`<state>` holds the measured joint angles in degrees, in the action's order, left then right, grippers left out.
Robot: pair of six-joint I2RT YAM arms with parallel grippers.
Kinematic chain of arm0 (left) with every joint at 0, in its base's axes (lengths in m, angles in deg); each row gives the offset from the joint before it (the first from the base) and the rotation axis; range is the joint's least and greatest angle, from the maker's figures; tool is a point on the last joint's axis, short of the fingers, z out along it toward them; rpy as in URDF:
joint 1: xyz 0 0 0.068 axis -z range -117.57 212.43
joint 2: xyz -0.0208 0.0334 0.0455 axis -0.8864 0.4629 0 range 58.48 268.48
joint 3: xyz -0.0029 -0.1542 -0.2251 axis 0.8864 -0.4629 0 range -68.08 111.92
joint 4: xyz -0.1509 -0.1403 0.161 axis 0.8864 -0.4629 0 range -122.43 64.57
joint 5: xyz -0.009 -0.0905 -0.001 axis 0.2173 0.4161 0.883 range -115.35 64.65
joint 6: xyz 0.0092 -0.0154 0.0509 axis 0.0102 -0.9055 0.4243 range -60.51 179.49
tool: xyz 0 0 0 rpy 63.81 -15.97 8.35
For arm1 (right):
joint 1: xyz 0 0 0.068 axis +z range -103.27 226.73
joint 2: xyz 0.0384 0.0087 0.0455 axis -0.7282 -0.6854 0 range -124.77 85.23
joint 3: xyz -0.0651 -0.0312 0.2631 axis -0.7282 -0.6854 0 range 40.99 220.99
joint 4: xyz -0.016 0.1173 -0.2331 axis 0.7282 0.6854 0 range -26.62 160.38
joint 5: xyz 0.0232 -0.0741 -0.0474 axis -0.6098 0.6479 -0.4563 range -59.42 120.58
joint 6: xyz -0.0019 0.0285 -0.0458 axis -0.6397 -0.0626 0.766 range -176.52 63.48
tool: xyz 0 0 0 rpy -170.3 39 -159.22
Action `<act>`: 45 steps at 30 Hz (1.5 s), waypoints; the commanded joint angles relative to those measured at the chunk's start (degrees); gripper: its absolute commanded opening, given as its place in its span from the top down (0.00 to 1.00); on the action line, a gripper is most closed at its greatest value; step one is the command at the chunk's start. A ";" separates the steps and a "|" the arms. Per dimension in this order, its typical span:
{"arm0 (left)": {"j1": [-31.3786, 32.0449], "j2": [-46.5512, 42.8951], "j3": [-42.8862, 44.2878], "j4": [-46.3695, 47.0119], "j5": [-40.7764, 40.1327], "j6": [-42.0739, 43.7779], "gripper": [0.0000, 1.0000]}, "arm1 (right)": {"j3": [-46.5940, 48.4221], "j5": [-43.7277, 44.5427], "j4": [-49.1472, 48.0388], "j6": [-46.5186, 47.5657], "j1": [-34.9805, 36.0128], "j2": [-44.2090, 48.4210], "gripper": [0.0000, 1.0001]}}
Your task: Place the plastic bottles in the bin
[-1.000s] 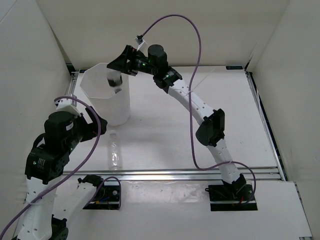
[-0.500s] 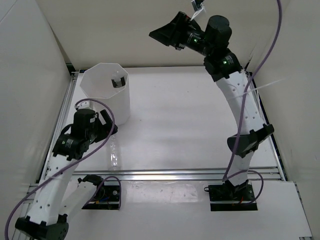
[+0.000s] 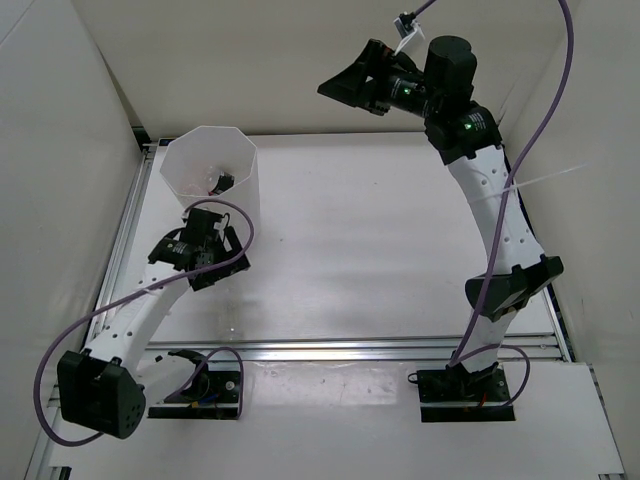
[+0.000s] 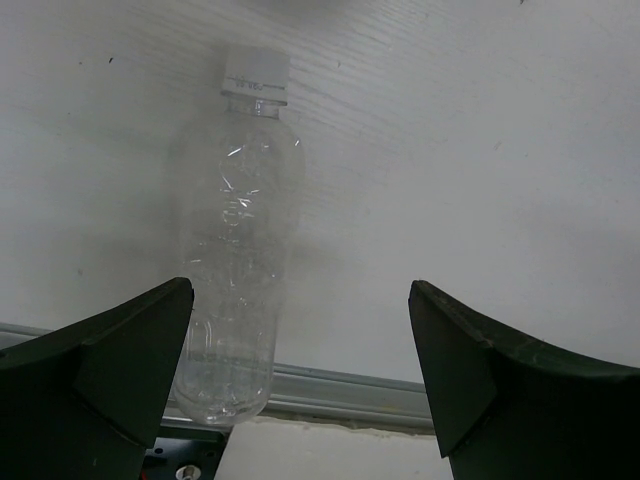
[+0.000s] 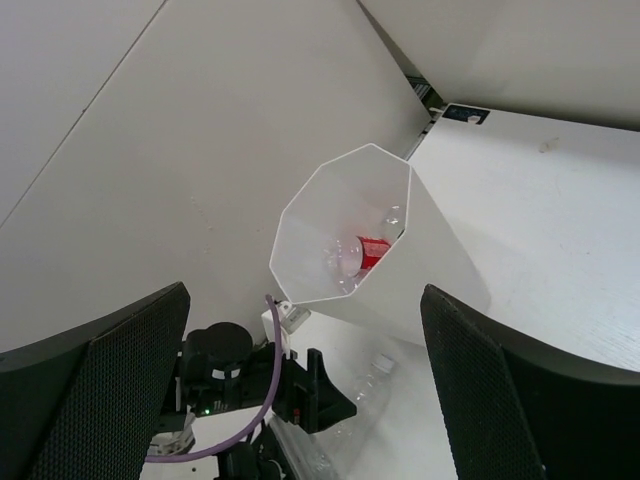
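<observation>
L gripper [image 3: 220, 262]: 1, fingers spread wide, nothing held, over plain bottle [image 4: 238, 290].
Plain bottle: 1, clear, white cap, lying flat on table [image 3: 400, 250] beside bin, not gripped.
R gripper [image 3: 345, 85]: 1, fingers spread, nothing held, high by back wall.
Bin [image 3: 240, 215]: 1, upright, far-left.
Contents: red-label bottle [image 5: 372, 250], 1; black label on a bottle, 1; full count can't tell.

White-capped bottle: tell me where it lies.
Left wrist view: the white-capped bottle lies on the table, left of centre, under the open left pincer, base at the rail.
</observation>
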<state>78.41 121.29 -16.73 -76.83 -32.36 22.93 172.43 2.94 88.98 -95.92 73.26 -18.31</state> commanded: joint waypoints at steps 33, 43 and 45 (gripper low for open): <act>4.93 -16.93 3.46 9.39 11.93 -2.21 0.54 | -7.34 -7.25 1.46 -1.65 -12.29 7.31 0.00; 4.93 6.93 48.19 9.38 -5.81 11.85 0.47 | -4.88 -8.31 0.42 -3.49 -12.81 4.93 0.00; 4.23 10.48 50.59 9.38 -8.19 13.43 0.41 | -4.27 -8.83 0.41 -4.20 -12.81 4.32 0.00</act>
<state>83.09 125.01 31.92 -64.35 -33.47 31.28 165.17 -4.27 91.78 -99.04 60.71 -13.59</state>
